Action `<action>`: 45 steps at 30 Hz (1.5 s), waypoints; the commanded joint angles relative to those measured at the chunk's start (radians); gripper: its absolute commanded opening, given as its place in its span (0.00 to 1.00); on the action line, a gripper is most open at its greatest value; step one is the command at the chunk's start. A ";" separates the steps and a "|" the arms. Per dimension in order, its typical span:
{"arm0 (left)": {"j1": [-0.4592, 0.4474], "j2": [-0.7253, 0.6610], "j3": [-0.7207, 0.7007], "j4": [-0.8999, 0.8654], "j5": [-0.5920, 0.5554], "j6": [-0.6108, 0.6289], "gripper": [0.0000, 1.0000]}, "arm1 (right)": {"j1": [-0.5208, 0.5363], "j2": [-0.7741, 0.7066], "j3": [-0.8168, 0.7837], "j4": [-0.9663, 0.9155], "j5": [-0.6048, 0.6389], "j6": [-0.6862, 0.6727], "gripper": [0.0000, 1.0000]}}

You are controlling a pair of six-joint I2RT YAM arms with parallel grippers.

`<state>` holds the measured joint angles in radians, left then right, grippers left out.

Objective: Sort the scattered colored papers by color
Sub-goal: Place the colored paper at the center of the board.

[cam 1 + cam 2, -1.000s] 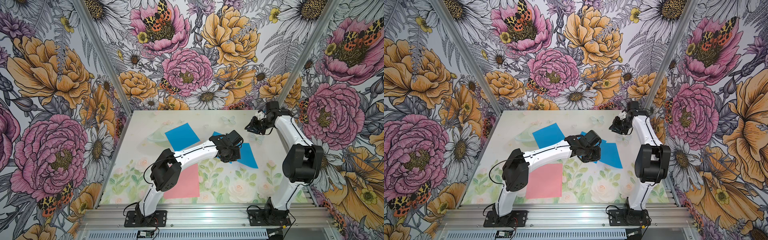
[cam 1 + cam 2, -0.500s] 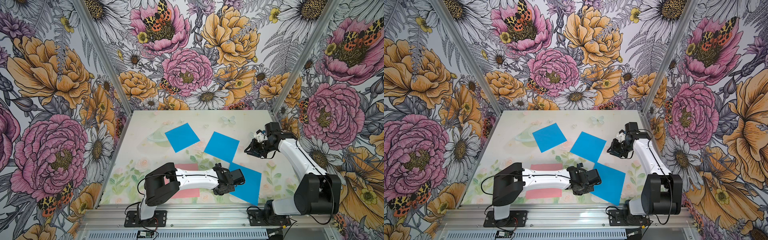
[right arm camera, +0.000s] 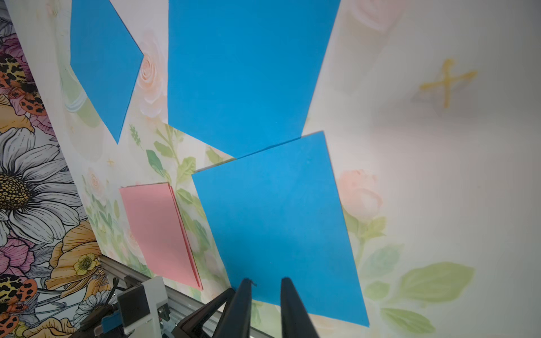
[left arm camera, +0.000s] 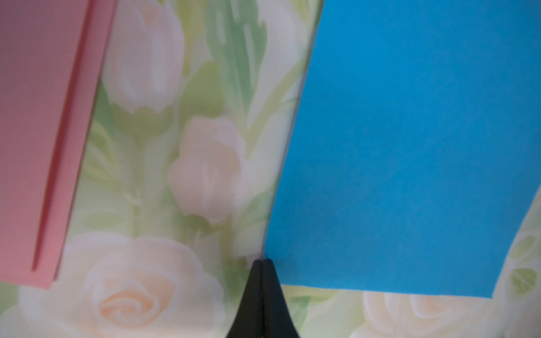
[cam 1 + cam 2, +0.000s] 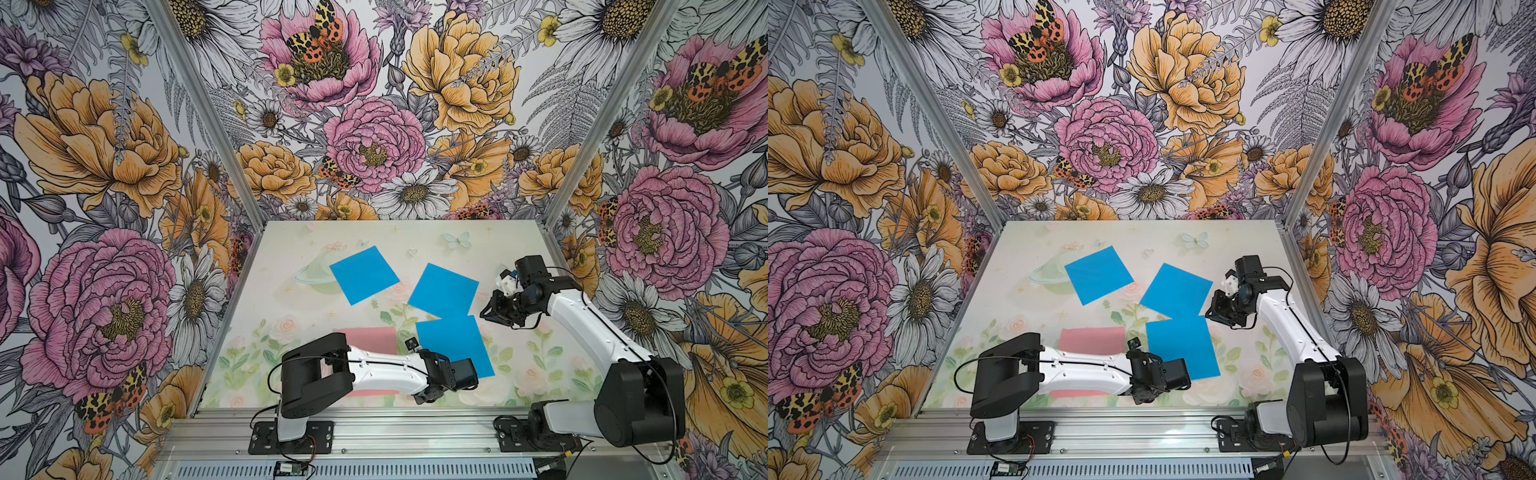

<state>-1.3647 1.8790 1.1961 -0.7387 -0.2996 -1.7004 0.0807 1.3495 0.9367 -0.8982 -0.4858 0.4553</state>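
Left end effector (image 4: pixel 262 264) pressed together at the nearest blue sheet (image 4: pixel 409 146) corner; right end effector (image 3: pixel 265 285) narrowly spread above the worktop (image 3: pixel 439 175).

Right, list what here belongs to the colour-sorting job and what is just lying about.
Job:
far blue sheet
middle blue sheet
near blue sheet
pink stack

Not the job:
floral table surface
wallpapered walls
aluminium rail

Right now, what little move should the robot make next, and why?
Probably slide the middle blue sheet onto the near blue sheet with the open right end effector: the pink stack looks gathered, while three blues lie spread, the far blue sheet apart.
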 commanded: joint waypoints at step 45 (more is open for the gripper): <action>0.093 -0.049 0.017 -0.172 0.106 0.221 0.00 | 0.088 0.248 -0.131 0.279 0.064 0.014 0.18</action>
<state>-1.2861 1.8603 1.1931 -0.8593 -0.1928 -1.5116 0.1608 1.6268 0.8379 -0.5934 -0.4412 0.4625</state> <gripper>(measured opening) 0.049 0.183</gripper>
